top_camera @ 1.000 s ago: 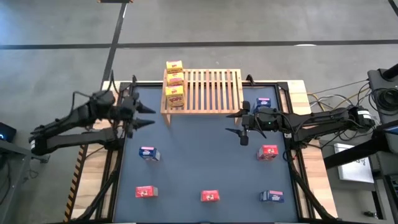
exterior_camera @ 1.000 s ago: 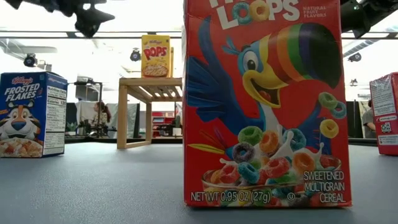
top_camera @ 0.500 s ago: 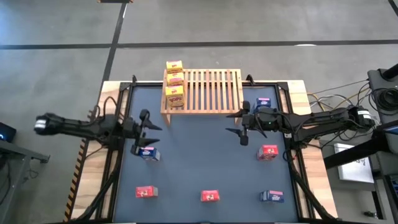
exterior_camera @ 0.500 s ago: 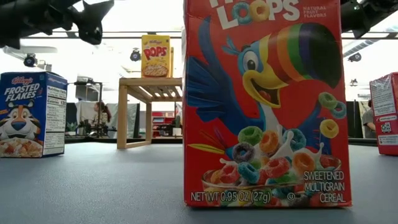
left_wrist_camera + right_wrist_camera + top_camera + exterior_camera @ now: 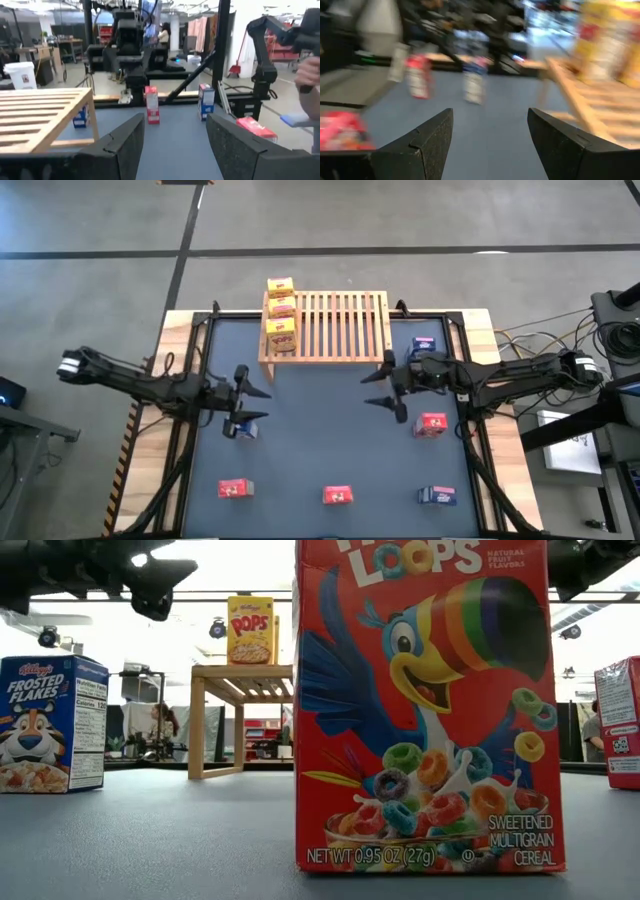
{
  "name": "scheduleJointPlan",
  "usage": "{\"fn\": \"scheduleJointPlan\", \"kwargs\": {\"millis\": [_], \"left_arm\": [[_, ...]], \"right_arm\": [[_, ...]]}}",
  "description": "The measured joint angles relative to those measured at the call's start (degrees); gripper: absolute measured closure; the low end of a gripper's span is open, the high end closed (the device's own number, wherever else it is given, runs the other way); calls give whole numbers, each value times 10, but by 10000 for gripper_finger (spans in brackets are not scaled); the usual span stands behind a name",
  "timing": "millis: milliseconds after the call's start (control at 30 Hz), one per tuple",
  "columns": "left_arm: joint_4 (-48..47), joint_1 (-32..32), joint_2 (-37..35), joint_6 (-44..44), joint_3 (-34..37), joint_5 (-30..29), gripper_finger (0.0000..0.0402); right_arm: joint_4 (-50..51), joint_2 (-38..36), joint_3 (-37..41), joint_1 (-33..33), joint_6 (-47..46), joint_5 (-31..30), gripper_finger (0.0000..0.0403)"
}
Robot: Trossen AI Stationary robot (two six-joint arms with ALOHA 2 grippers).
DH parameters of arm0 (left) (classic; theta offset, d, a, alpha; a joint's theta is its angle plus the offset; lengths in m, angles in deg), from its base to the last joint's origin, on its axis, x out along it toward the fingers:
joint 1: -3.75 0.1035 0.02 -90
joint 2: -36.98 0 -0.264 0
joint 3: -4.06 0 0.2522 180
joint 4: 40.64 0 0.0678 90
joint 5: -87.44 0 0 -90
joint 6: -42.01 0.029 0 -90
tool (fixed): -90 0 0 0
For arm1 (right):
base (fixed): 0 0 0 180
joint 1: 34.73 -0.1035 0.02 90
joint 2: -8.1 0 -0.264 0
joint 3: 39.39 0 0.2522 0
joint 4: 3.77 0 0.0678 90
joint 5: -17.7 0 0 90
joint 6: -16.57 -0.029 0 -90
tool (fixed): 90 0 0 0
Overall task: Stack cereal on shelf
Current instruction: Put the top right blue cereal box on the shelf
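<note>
The shelf [image 5: 335,326] is a slatted wooden rack at the table's far edge. Three yellow cereal boxes [image 5: 283,310] stand in a row on its left end; one shows as a Pops box [image 5: 250,629] in the low view. A blue box [image 5: 238,429] stands left of centre, and my left gripper [image 5: 258,404] hovers open above it, fingers pointing level toward the right edge. My right gripper [image 5: 378,390] is open in the air near the shelf's right front leg, pointing left. Both wrist views show empty gaps between the fingers [image 5: 125,145] [image 5: 427,142].
Loose boxes stand on the dark tabletop: blue [image 5: 423,343] and red [image 5: 432,424] at the right, then red [image 5: 235,488], red [image 5: 338,496] and blue [image 5: 437,496] along the near edge. A person's hand [image 5: 310,80] shows beyond the table's right side.
My left gripper has swung from beside the shelf's left end toward the near edge and a little right, sinking until it is over the left blue box. It stays open. My right gripper has rolled a little in place. No box has moved.
</note>
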Motion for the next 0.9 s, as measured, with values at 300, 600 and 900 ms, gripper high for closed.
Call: {"fn": "scheduleJointPlan", "kwargs": {"millis": [300, 600, 900], "left_arm": [[5, 0, 60, -47, -1, -4, 205], [56, 0, 73, -45, -1, -9, 205], [51, 0, 69, -37, -1, -9, 205]], "right_arm": [[-32, 9, 0, 0, 11, 79, 158], [233, -14, -85, 0, 49, -77, 158], [368, -93, -124, 0, 58, -63, 158]]}}
